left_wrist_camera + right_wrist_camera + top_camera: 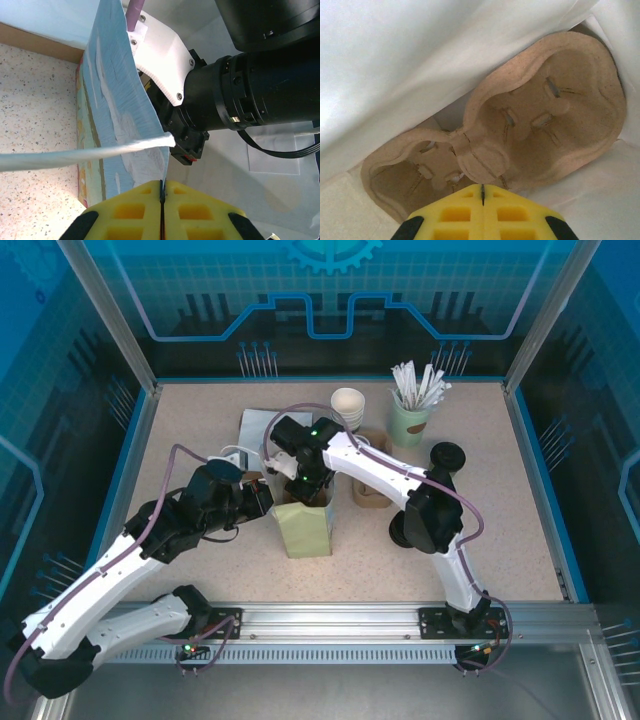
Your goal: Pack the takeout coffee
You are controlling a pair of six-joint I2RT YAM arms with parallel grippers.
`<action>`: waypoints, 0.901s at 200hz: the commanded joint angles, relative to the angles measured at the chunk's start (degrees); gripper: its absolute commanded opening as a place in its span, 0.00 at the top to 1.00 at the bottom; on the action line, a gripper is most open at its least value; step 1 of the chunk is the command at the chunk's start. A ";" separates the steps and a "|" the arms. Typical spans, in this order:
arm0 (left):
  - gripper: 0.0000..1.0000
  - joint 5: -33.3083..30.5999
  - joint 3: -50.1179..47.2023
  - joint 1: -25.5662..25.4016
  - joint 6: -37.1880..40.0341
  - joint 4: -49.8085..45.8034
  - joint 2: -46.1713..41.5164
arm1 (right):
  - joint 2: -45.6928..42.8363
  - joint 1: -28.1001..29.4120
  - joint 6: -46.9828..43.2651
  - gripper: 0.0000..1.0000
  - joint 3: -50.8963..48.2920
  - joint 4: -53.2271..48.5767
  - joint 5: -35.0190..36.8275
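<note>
A paper bag (306, 530) stands at the table's middle. My left gripper (162, 186) is shut on the top edge of its blue-printed wall (115, 115), beside the white twisted handle (75, 155). My right gripper (482, 189) is shut and reaches down inside the bag. A brown pulp cup carrier (540, 115) lies tilted against the white lining, its near rim right at the fingertips. I cannot tell whether it is pinched. What looks like the takeout coffee (372, 441), olive with a white rim, peeks out behind the right arm.
A stack of white cups (348, 405) and a mint-green cup of wrapped sticks (411, 423) stand at the back. Black lids (447, 456) lie to the right. A brown object (372, 495) sits just right of the bag. The right arm's wrist (240, 95) crowds the bag's mouth.
</note>
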 commanded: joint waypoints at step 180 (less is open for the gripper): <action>0.92 -0.50 1.00 -0.88 0.95 -0.15 1.10 | 1.34 -0.37 1.50 1.00 -2.19 3.49 -1.02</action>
